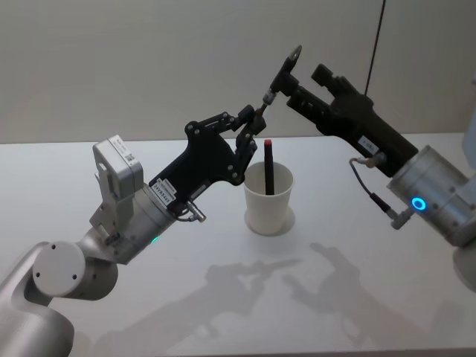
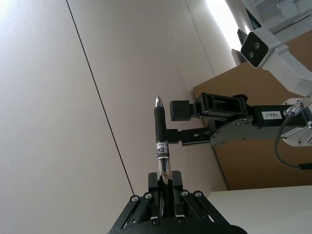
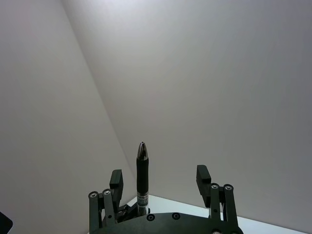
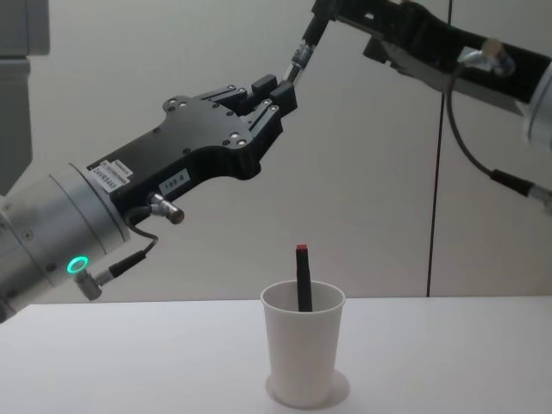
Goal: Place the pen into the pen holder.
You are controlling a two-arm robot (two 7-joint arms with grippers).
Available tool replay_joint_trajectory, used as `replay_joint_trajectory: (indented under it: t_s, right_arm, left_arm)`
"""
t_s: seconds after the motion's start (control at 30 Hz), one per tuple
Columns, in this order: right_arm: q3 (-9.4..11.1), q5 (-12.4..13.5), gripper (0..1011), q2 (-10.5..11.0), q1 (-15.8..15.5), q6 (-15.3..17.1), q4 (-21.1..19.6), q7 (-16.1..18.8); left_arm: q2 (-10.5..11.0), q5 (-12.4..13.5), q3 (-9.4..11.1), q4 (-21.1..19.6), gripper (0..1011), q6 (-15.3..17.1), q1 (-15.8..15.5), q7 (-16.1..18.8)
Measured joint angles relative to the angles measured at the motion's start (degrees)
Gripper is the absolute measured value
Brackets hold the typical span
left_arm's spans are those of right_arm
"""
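My left gripper (image 1: 255, 123) (image 2: 165, 187) (image 4: 280, 89) is shut on the lower barrel of a pen (image 1: 282, 71) (image 2: 160, 131) (image 4: 302, 50) with a black grip and a silver tip. It holds the pen tilted, tip up, high above the table. My right gripper (image 1: 301, 83) (image 3: 160, 178) is open around the pen's (image 3: 142, 175) upper part, its fingers (image 3: 204, 176) standing clear of it. The pen holder (image 1: 268, 199) (image 4: 302, 354), a white paper cup, stands upright on the table below them. A black pen with a red end (image 1: 268, 165) (image 4: 303, 280) stands in it.
The white table (image 1: 357, 297) runs around the cup, with a pale wall behind. A thin dark seam runs down the wall at the right.
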Motion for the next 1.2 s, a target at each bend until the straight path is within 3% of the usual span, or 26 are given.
replay_joint_trajectory:
  t_s: [0.4, 0.5, 0.6, 0.9, 1.0, 1.07, 1.2]
  right_arm:
    - [-1.0, 0.5, 681, -0.8, 1.3, 0.2, 1.0, 0.3]
    - [-1.2, 0.6, 534, -1.0, 1.4, 0.2, 1.1, 0.5]
    - [-1.5, 0.8, 476, -1.1, 1.6, 0.1, 1.2, 0.7]
    - [-2.1, 1.1, 168, -1.2, 1.9, 0.0, 1.2, 0.9]
    - [-2.2, 1.3, 111, -1.2, 2.0, -0.1, 1.1, 0.8]
    - [-2.3, 1.4, 107, -1.2, 2.1, -0.1, 1.0, 0.7]
    - [-2.4, 1.6, 107, -1.2, 2.1, -0.1, 0.9, 0.5]
  left_arm:
    - [0.0, 0.0, 0.0, 0.0, 168, 0.0, 0.0, 0.0]
    - [0.0, 0.0, 0.0, 0.0, 168, 0.0, 0.0, 0.0]
    - [0.0, 0.0, 0.0, 0.0, 168, 0.0, 0.0, 0.0]
    - [0.0, 0.0, 0.0, 0.0, 168, 0.0, 0.0, 0.0]
    - [0.0, 0.0, 0.0, 0.0, 172, 0.0, 0.0, 0.0]
    - [0.0, 0.0, 0.0, 0.0, 257, 0.0, 0.0, 0.0]
    - [0.0, 0.0, 0.0, 0.0, 335, 0.0, 0.0, 0.0]
